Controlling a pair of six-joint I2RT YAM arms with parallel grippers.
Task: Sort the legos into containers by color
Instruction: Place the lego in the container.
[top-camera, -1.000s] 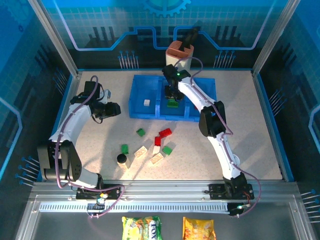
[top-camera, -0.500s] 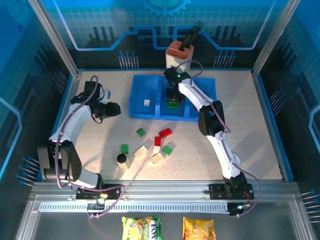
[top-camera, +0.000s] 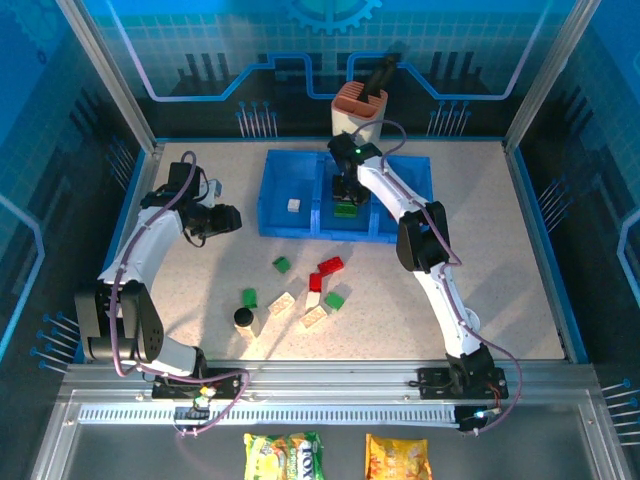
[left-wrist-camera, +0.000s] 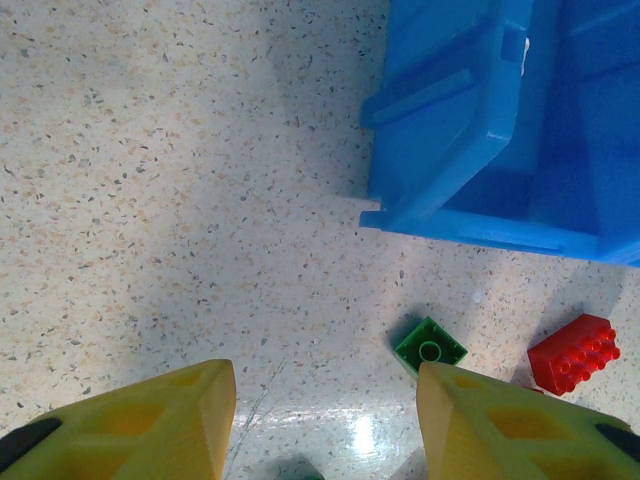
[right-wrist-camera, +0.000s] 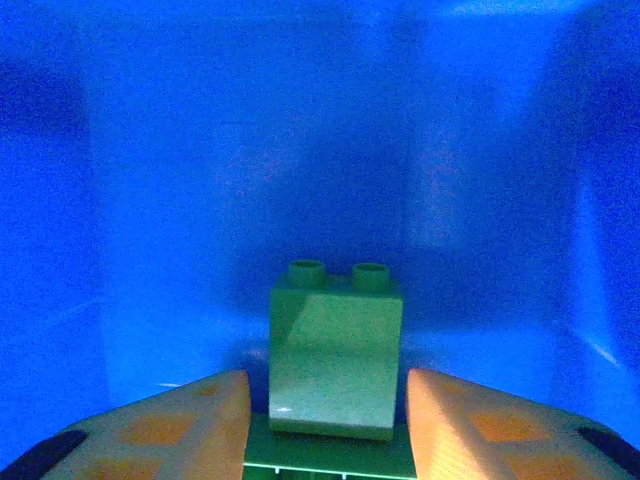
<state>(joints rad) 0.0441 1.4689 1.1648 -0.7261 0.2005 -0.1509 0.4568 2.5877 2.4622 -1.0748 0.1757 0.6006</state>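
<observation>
The blue tray (top-camera: 270, 192) has three compartments. My right gripper (top-camera: 346, 194) reaches down into the middle one and is open. A green lego (right-wrist-camera: 336, 350) stands between its fingers (right-wrist-camera: 180, 415) with a gap on each side, resting on another flat green piece (right-wrist-camera: 330, 455). A cream lego (top-camera: 293, 205) lies in the left compartment. My left gripper (top-camera: 226, 218) hovers open left of the tray (left-wrist-camera: 470, 150), holding nothing. Loose on the table are green legos (top-camera: 282, 265) (top-camera: 335, 299) (top-camera: 249, 297), red legos (top-camera: 330, 265) (top-camera: 316, 282) and cream legos (top-camera: 281, 303) (top-camera: 314, 316). A green lego (left-wrist-camera: 431, 347) and a red one (left-wrist-camera: 573, 352) lie ahead of the left gripper (left-wrist-camera: 325, 405).
A small black cylinder (top-camera: 243, 317) stands by the near-left legos. An orange-and-white cup holder (top-camera: 358, 110) sits just behind the tray. Blue walls border the table on the left, right and back.
The right wrist has shifted slightly over the middle compartment. The left arm has not moved.
</observation>
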